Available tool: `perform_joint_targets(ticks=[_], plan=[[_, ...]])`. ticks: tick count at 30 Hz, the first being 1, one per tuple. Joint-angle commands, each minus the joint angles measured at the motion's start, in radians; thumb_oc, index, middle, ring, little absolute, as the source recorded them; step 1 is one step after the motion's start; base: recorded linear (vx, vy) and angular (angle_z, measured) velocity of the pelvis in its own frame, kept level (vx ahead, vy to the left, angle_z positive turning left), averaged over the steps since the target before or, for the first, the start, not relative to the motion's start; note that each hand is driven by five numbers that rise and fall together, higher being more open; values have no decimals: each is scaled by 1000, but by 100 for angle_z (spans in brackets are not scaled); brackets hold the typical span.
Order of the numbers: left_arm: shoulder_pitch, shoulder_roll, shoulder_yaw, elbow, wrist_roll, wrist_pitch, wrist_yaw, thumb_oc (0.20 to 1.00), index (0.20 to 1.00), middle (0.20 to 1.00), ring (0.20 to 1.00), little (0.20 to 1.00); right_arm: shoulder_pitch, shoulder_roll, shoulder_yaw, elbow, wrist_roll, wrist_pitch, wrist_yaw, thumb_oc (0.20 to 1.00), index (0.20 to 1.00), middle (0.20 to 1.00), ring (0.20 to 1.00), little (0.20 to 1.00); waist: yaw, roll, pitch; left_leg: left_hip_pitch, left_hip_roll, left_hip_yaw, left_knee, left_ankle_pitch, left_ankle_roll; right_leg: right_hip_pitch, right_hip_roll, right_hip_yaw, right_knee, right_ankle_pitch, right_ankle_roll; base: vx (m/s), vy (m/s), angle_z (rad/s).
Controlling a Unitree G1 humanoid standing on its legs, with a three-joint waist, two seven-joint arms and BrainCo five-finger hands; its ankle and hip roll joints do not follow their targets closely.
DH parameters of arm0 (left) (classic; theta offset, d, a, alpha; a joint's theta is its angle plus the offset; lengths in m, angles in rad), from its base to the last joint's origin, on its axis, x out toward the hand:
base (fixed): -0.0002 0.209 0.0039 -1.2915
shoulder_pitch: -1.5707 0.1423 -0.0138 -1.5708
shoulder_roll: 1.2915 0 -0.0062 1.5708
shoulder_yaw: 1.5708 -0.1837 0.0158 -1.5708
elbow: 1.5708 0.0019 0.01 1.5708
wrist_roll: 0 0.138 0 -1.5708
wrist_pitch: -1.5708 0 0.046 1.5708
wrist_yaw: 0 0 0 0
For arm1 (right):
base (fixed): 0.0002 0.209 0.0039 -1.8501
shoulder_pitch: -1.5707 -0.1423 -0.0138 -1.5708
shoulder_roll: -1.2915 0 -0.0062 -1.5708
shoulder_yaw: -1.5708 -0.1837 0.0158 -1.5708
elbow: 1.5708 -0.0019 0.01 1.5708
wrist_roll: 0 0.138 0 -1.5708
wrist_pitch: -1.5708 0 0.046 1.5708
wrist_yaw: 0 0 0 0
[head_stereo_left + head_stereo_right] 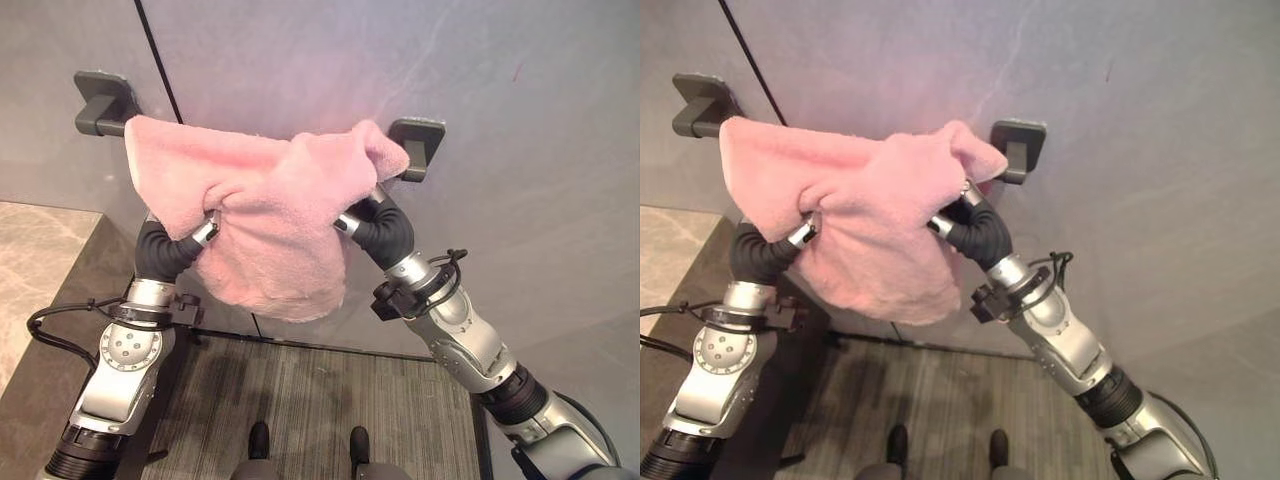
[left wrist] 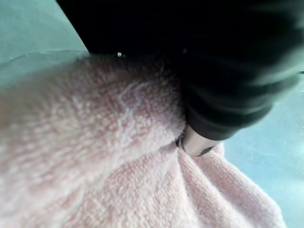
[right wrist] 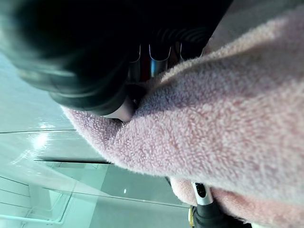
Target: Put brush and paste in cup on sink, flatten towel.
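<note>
Grey wall panels (image 1: 520, 80) fill the background, with a dark towel bar fixed across them on two brackets (image 1: 102, 100) and a stone bench (image 1: 40, 260) edging in at 9 o'clock. On the bar hangs the pink towel (image 1: 270, 210), bunched and rumpled, its right end heaped over the bracket at 1 o'clock and its middle sagging in a loose pouch. The left hand (image 1: 208, 230) reaches into the cloth from 7 o'clock and the right hand (image 1: 350, 222) from 4 o'clock; the fingers of both are nearly shut, clamping folds of the towel. Judging by the creases, the flattening is under way but far from done. Brush, paste and cup are nowhere to judge from here.
</note>
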Motion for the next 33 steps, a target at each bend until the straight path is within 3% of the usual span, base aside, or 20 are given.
perform_joint_targets(ticks=[1, 9, 12, 16, 23, 32, 33], plan=[[-7, 44, 57, 2, -43, -62, 53, 200, 200, 200, 200, 200, -32, 5, -20, -59, 35, -61, 20, 200, 200, 200, 200, 200, 1, -53, -42, 3, 3, 65, 3, -15, 8, -7, -117, 26, 1, 35, 86, 0, 0, 0], [13, 38, 71, 86, -18, -47, 88, 200, 200, 200, 200, 200, -58, 22, 51, 51, 14, -17, 23, 200, 200, 200, 200, 200, 20, -51, -33, -2, 0, 60, 3, -13, 11, -9, -120, 18, -2, 35, 84, 0, 0, 0], [-2, 28, 58, 142, -25, -42, 97, 200, 200, 200, 200, 200, -65, 70, 106, 132, 107, 16, 49, 200, 200, 200, 200, 200, 32, -52, -31, -5, 0, 57, 3, -10, 11, -11, -120, 15, -2, 36, 83, 0, 0, 0], [-31, 16, 42, 206, -11, -44, 132, 200, 200, 200, 200, 200, -96, 84, 139, 176, 65, 30, 40, 200, 200, 200, 200, 200, 41, -55, -29, -8, 2, 56, 3, -8, 11, -13, -120, 14, -2, 36, 83, 0, 0, 0], [-62, -24, -45, 251, 53, -21, 152, 200, 200, 200, 200, 200, -80, 128, 134, 235, 14, 25, -3, 200, 200, 200, 200, 200, 35, -54, -31, -15, 0, 56, 3, -8, 13, -20, -122, 17, -2, 41, 84, 0, 0, 0], [-39, -19, -45, 240, 62, -14, 136, 200, 200, 200, 200, 200, -4, 115, 90, 190, -3, 14, -14, 200, 200, 200, 200, 200, 19, -45, -40, -6, -1, 63, 3, -12, 15, -19, -124, 22, -2, 40, 86, 0, 0, 0], [-34, -19, -45, 243, 61, -13, 132, 200, 200, 200, 200, 200, 6, 113, 90, 188, 0, 17, -8, 369, 369, 369, 369, 369, 18, -42, -41, -6, 0, 63, 3, -12, 15, -18, -125, 22, -2, 39, 86, 0, 0, 0]])
